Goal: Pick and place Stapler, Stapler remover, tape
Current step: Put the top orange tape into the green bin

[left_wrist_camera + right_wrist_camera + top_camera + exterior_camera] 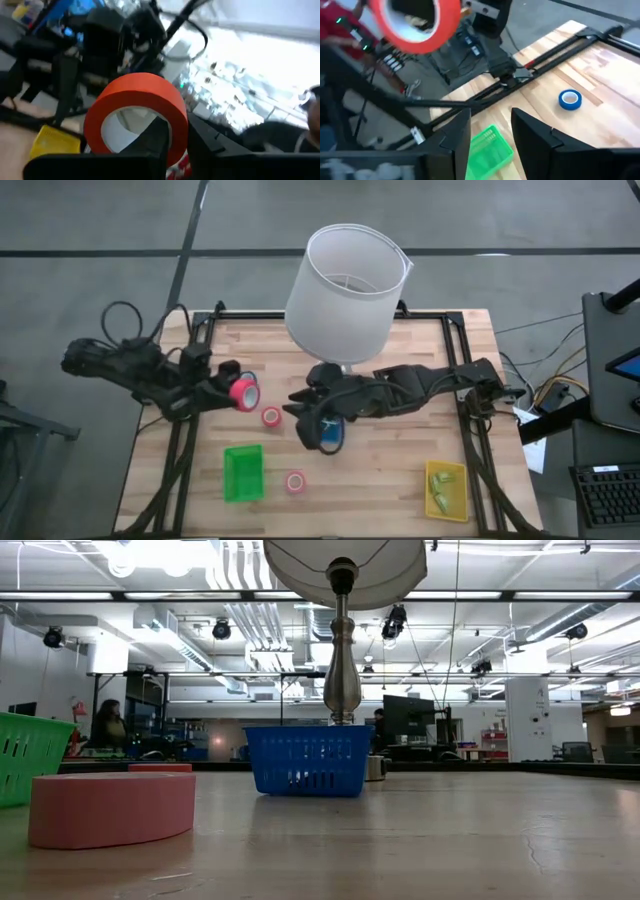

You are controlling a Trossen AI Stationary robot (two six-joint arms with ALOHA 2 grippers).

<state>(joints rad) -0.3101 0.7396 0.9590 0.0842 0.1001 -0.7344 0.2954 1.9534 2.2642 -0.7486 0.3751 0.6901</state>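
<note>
My left gripper (232,390) is at the table's left, shut on a red tape roll (243,392) with a pale centre; the roll also shows in the left wrist view (135,112) and the right wrist view (415,20). Two more red rolls lie flat on the table, one (271,416) near the held roll and one (295,481) near the front. A blue roll (569,99) lies flat on the wood. My right gripper (490,120) is open and empty, above the blue bin (332,434) at mid-table. My left gripper holds the red roll by its wall (176,131), with one finger (156,142) inside the pale core and the other finger (205,145) outside. The fingers come about level from the table's left. The roll stands on edge, lifted clear of the table.
A lamp with a white shade (345,285) stands at the far middle, its stem (341,660) behind the blue bin (308,760). A green bin (243,472) sits front left. A yellow bin (447,488) holding pale green things sits front right. A red roll lies on the wood between them.
</note>
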